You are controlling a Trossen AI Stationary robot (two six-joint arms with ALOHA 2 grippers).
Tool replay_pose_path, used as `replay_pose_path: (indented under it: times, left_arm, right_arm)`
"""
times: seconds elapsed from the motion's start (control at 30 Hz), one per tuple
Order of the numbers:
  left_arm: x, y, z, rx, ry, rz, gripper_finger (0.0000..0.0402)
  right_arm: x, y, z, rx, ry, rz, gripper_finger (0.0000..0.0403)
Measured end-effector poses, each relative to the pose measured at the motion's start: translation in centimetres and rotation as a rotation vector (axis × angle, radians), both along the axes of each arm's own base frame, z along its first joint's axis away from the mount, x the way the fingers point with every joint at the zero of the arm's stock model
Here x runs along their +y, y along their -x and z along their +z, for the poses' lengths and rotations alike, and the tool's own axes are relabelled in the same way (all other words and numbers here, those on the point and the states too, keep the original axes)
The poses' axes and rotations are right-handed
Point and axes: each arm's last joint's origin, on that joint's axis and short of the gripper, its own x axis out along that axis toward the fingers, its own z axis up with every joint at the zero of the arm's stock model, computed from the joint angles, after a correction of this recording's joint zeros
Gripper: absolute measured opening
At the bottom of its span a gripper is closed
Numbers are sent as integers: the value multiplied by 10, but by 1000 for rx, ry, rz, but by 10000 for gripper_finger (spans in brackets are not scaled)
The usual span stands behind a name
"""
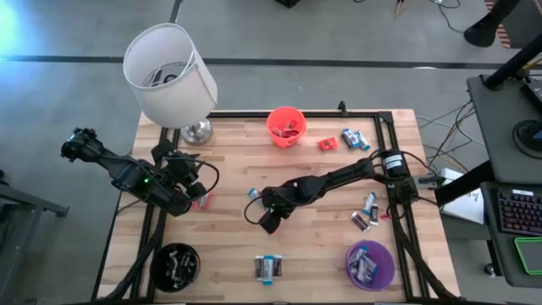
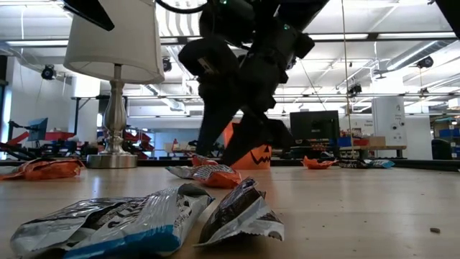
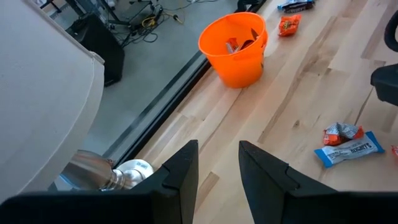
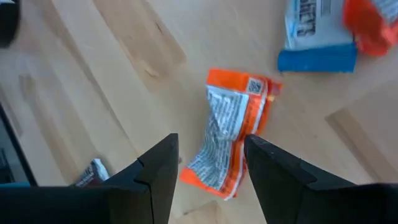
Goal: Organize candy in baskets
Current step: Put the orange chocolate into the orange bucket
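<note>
My right gripper hangs open, slanting down over the middle of the table, above an orange-wrapped candy that lies flat between and beyond its fingertips; I see no touch. A blue candy with a red one lies just past it. My left gripper waits open and raised at the table's left, nothing between its fingers. The orange basket stands at the far middle, the purple basket at the near right, the black basket at the near left, each holding candy.
A white-shaded lamp stands at the far left corner. Loose candies lie near the orange basket, at the right, at the near middle and beside my left gripper.
</note>
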Motion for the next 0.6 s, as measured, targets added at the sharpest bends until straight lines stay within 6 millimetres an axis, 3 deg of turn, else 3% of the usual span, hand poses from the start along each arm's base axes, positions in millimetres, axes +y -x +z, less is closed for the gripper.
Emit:
replay_pose_path:
  times: [0.43,0.6]
  left_arm:
    - [-1,-1,0,-7,5,0,98]
    - [-1,-1,0,-9,7,0,98]
  right_arm:
    - [1,1,-23,55,8,0,175]
    - [1,2,-24,62,10,0,145]
